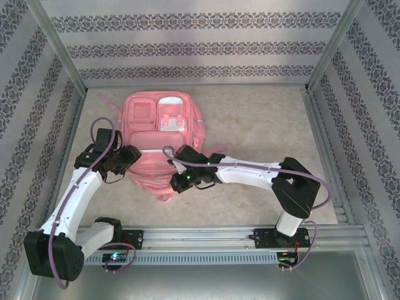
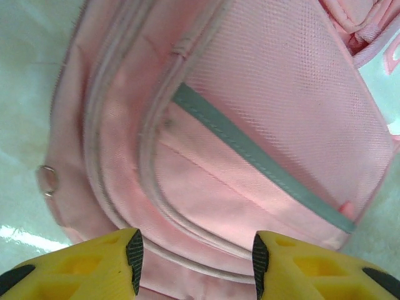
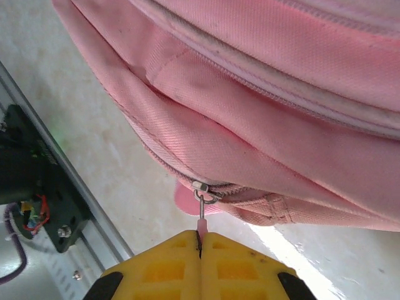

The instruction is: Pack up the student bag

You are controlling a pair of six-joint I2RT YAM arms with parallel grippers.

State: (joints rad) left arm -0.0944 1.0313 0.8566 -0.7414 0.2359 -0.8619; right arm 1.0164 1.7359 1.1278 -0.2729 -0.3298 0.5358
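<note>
1. The right gripper (image 3: 200, 240) has its yellow jaws pressed flat together, pinching a small pink zipper pull (image 3: 201, 222).
2. The pull hangs from a metal slider (image 3: 200, 187) just ahead of the fingertips.
3. Past the slider, the student bag (image 3: 281, 112) lies right in front of this gripper. Its pink fabric is crossed by seams and a zipper line.
4. To that gripper's left are the pale table (image 3: 94, 125) and a metal rail (image 3: 94, 219).
5. The left gripper (image 2: 195, 256) stands parted. Its yellow fingers (image 2: 87, 269) are well apart, and nothing is clamped between the black pads.
6. Directly ahead of it is the bag's side, with curved piping and a mesh pocket edged by a grey band (image 2: 262, 159).
7. A small metal ring (image 2: 47, 180) sits on the bag's edge, ahead and to the left of the fingers.
8. Seen from above, the bag lies flat on the table with its front facing up. The left gripper is at its left edge and the right gripper at its near bottom edge.
</note>
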